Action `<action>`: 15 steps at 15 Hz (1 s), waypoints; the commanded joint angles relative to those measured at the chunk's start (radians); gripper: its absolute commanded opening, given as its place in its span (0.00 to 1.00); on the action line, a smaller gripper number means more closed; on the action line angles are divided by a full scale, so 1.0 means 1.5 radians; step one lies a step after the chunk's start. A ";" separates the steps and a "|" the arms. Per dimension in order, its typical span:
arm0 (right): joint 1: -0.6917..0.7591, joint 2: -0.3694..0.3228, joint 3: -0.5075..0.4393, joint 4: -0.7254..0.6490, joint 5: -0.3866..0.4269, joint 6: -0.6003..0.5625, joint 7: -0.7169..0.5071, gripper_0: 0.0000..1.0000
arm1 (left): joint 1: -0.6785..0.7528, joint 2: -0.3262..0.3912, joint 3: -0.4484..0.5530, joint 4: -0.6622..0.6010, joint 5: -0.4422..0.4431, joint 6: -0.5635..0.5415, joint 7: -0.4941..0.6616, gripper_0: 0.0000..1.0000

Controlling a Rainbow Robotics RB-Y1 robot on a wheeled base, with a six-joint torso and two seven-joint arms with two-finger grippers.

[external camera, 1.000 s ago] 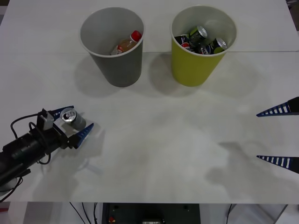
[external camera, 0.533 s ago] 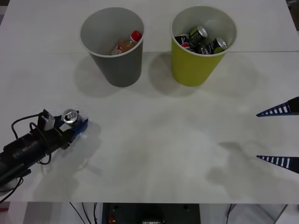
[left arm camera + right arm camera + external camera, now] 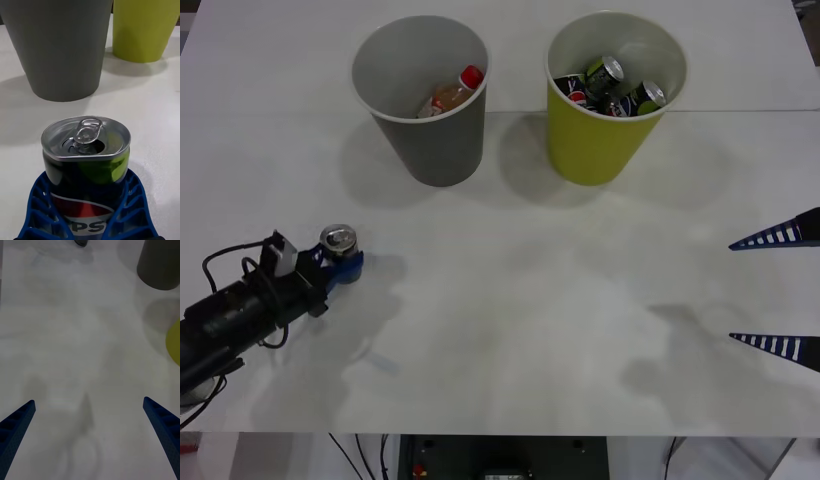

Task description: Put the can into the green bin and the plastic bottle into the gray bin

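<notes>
Two bins, gray bin (image 3: pixel 420 98), green bin (image 3: pixel 613 95), white table (image 3: pixel 530 300)

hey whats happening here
The robot is sorting trash into two bins. Its left tool is shut on a can near the table's left side, with the can upright between the blue fingers. The gray bin already holds a plastic bottle, and the green bin holds several cans. The right tool waits open at the right edge, holding nothing.
</notes>
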 commanded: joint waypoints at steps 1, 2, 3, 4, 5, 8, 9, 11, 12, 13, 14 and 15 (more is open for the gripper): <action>0.000 0.000 0.000 0.000 0.000 0.000 0.000 1.00 | 0.000 0.017 -0.001 -0.048 -0.053 -0.003 0.084 0.00; 0.000 0.000 0.000 0.000 0.000 0.000 0.000 1.00 | 0.001 0.027 0.000 -0.072 -0.081 -0.009 0.126 0.00; 0.000 0.000 0.000 0.000 0.000 0.000 0.000 1.00 | 0.001 0.040 -0.001 -0.099 -0.110 -0.019 0.173 0.00; 0.000 0.000 0.000 0.000 0.000 0.000 0.000 1.00 | 0.002 0.052 -0.001 -0.124 -0.137 -0.023 0.213 0.00; 0.000 0.000 0.000 0.000 0.000 0.000 0.000 1.00 | 0.003 0.064 0.000 -0.156 -0.170 -0.027 0.255 0.00; 0.000 0.000 0.000 0.000 0.000 0.000 0.000 1.00 | 0.005 0.101 0.000 -0.243 -0.232 -0.070 0.390 0.00; 0.000 0.000 0.000 0.000 0.000 0.000 0.000 1.00 | 0.005 0.114 0.000 -0.273 -0.248 -0.080 0.428 0.00; 0.000 0.000 0.000 0.000 0.000 0.000 0.000 1.00 | 0.005 0.136 0.000 -0.333 -0.284 -0.093 0.501 0.00; 0.000 0.000 0.000 0.000 0.000 0.000 0.000 1.00 | 0.005 0.148 0.002 -0.373 -0.306 -0.101 0.547 0.00; 0.000 0.000 0.000 0.000 0.000 0.000 0.000 1.00 | 0.005 0.154 0.005 -0.401 -0.319 -0.111 0.584 0.00; 0.000 0.000 0.000 0.000 0.000 0.000 0.000 1.00 | 0.004 0.156 0.012 -0.430 -0.337 -0.126 0.621 0.00; 0.000 0.000 0.000 0.000 0.000 0.000 0.000 1.00 | 0.002 0.156 0.020 -0.462 -0.358 -0.145 0.659 0.00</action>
